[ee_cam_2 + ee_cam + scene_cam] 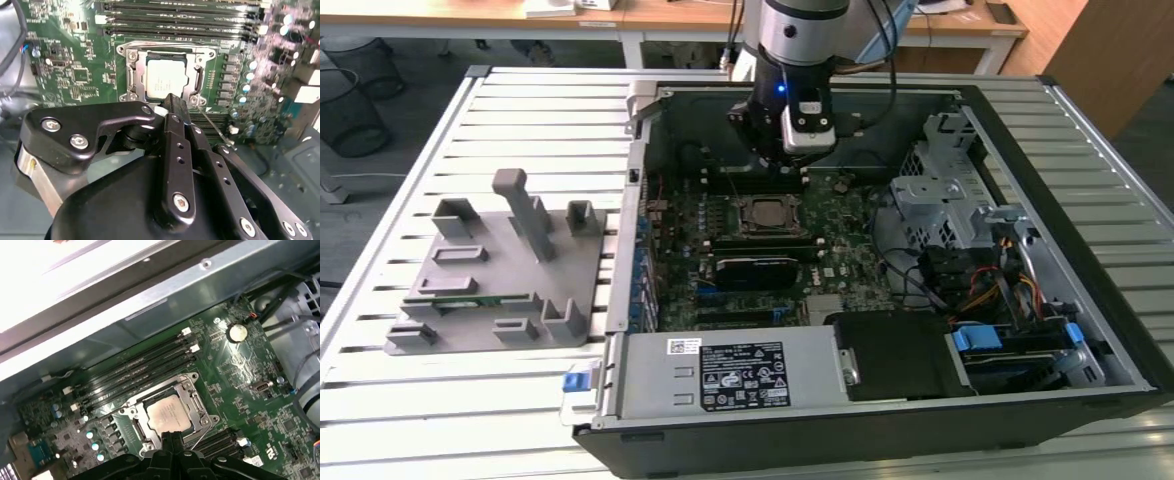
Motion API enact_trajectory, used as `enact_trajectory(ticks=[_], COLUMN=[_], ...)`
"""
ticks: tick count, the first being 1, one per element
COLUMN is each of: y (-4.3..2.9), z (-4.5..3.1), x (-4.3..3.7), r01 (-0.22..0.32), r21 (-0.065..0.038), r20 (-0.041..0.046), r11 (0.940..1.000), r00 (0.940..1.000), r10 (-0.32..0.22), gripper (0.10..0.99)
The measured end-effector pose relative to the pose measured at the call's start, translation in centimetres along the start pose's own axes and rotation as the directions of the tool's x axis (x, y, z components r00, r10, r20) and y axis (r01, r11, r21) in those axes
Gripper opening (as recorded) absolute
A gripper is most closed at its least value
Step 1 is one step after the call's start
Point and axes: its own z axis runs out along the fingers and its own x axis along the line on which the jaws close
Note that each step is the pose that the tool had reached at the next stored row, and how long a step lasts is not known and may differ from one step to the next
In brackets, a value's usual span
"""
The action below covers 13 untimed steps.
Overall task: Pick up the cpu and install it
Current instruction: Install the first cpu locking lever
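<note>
CPU [166, 80] sits seated in its socket [167, 415], frame unlatched, while the gripper [172, 102], jaws pressed together and empty, hangs just above its six-o'clock edge.

A slatted metal table [520, 110] with long pale ribs carries everything here. Directly on it sits 1 open computer case [1067, 300], lying on its side with the motherboard facing up, taking up the table's side toward the exterior view's right. Just beside the case, toward the exterior view's left, rests 1 grey fixture tray [487, 275], a moulded block with several upright posts and shallow pockets. A narrow green memory stick [460, 297] lies in a slot of that tray, on the edge far from the case's back wall.
</note>
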Motion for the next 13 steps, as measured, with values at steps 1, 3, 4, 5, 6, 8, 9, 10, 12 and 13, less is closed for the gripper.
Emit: enact_trajectory(ticks=[1,3,4,5,6,8,9,10,12,13], y=[0.0,0.0,0.0,0.0,0.0,0.0,0.0,0.0,0.0,0.01], z=[0.01,0.03,0.03,0.05,0.06,0.1,0.12,0.14,0.18,0.2], x=[0.0,0.0,0.0,0.0,0.0,-0.01,-0.01,-0.01,0.0,0.0], r01=[0.018,0.054,0.073,0.091,0.109,0.139,0.149,0.161,0.184,0.195], r21=[0.001,0.002,0.002,0.003,0.003,0.0,-0.005,-0.01,-0.017,-0.019], r20=[-0.0002,-0.0006,-0.0008,-0.001,-0.0012,-0.003,-0.0047,-0.0066,-0.0087,-0.008], r11=[0.9998,0.9985,0.9973,0.9958,0.994,0.9904,0.9888,0.9869,0.9828,0.9806], r00=[0.9998,0.9985,0.9973,0.9958,0.994,0.9904,0.9888,0.9869,0.9829,0.9807], r10=[-0.018,-0.054,-0.073,-0.091,-0.109,-0.139,-0.149,-0.161,-0.184,-0.195], gripper=[0.106,0.106,0.106,0.106,0.106,0.106,0.106,0.106,0.106,0.106])
